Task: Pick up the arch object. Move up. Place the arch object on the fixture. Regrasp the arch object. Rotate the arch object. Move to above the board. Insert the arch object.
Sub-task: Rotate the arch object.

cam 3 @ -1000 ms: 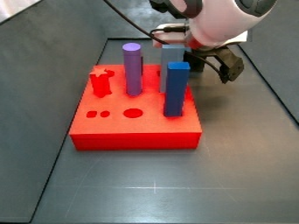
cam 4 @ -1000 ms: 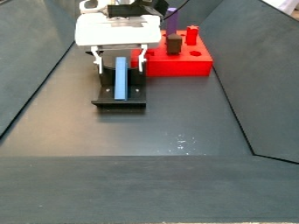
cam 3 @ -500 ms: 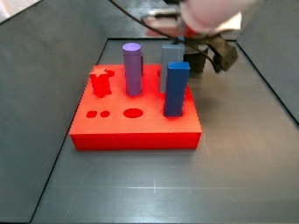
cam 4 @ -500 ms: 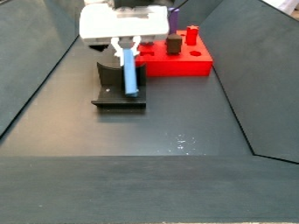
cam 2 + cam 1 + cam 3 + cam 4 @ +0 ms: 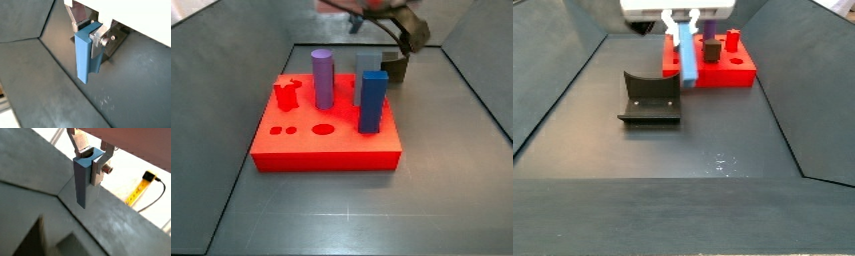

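Blue slim arch object [image 5: 84, 52] clenched in the gripper [image 5: 92, 31], raised beside the angular fixture [image 5: 649, 98].

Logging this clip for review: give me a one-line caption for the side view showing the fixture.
Gripper holds the blue arch object aloft, tilted, between the empty fixture and red board.

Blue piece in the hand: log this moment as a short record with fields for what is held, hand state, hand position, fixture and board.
held: a long slim blue piece, hanging from the hand, tilted in a side view
hand: hand shut on the blue piece, plates on either side of its upper end in both wrist views
hand position: raised off the floor, up near the back of the scene, between fixture and board in a side view
fixture: fixture on the floor, nothing on it
board: red board with upright pegs; blue piece not inserted
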